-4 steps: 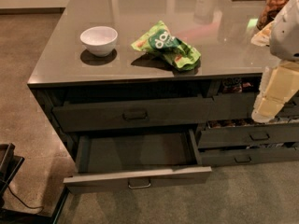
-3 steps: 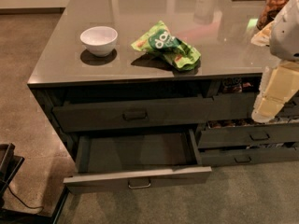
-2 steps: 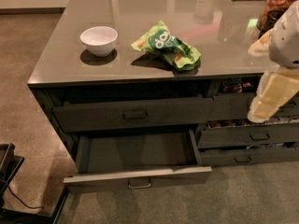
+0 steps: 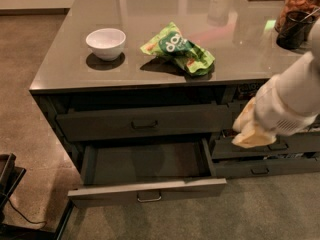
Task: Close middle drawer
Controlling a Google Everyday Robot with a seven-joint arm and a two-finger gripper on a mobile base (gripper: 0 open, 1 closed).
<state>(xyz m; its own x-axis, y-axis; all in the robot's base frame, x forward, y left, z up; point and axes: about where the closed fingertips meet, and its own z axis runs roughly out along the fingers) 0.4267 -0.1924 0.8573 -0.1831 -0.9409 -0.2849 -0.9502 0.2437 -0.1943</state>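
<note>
1. Middle drawer (image 4: 145, 186) sits pulled far out, dark tray showing, down and left of the end effector (image 4: 248, 134), well apart.
2. End effector hovers touching nothing; open or closed, I cannot tell.
3. Stiff, on slides, probably light: push flat on the front beside the handle (image 4: 149, 196), centred to avoid skewing.
4. Green bag (image 4: 177, 49) on the worktop (image 4: 75, 69), up-left: white lettering, perhaps "pop".
</note>
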